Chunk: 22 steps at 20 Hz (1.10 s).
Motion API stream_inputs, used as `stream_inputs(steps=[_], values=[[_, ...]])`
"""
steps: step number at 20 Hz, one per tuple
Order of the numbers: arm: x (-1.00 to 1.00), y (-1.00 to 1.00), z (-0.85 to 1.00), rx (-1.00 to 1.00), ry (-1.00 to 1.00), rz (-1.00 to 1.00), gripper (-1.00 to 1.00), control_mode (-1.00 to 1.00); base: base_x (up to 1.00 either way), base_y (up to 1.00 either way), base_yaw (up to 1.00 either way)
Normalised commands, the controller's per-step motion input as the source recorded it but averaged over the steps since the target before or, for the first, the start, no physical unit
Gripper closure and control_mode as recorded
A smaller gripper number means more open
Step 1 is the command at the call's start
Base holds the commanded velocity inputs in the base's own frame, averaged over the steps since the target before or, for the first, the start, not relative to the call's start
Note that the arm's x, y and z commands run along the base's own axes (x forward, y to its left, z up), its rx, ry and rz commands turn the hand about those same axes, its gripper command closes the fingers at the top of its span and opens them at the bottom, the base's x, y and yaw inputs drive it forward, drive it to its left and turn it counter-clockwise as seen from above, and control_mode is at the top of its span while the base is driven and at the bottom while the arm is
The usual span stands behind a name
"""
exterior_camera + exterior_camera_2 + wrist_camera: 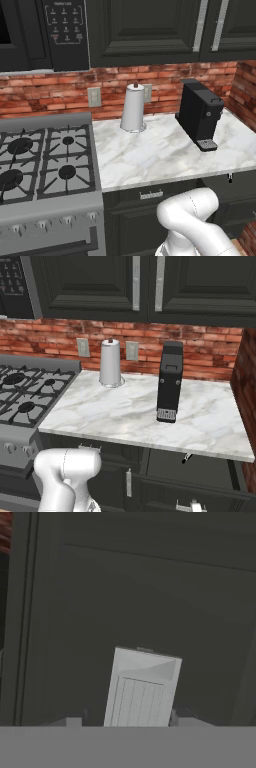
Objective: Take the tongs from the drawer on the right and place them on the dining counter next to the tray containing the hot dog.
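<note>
Under the right half of the small marble worktop, the black drawer [200,473] stands pulled out. In it, a slim dark tip with a pale edge pokes out from below the worktop's rim, which looks like one end of the tongs [186,458] [230,177]; the rest is hidden. The drawer's silver bar handle [142,687] [191,504] lies between the tips of my gripper [129,719], which is low at the flat drawer front and looks open, with a small gap on the left. The dining counter, tray and hot dog are out of view.
The marble worktop [165,155] carries a paper towel roll [133,107] and a black coffee machine [200,115]. A gas stove [45,160] sits to the left, with a shut drawer [150,196] beside it. Brick wall [246,386] closes the right side. Dark cabinets hang overhead.
</note>
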Motion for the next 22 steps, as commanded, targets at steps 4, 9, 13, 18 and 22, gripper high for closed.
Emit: stream_inputs(steps=[4, 9, 13, 18, 22], values=[[0.0, 0.0, 0.0, -0.01, 0.0, 0.0, -1.0, -1.0, 0.0, 0.0, 0.0], [-0.05, 0.0, 0.0, -0.01, 0.0, 0.0, -1.0, -1.0, 0.0, 0.0, 0.0], [-0.24, 0.0, 0.0, -0.03, 0.0, 0.0, -1.0, -1.0, 0.0, 0.0, 0.0], [-0.41, 0.0, 0.02, -0.04, 0.0, 0.0, -1.0, -1.0, 0.0, 0.0, 0.0], [-0.32, 0.0, 0.16, -0.03, 0.02, 0.0, -1.0, -1.0, 0.0, 0.0, 0.0]])
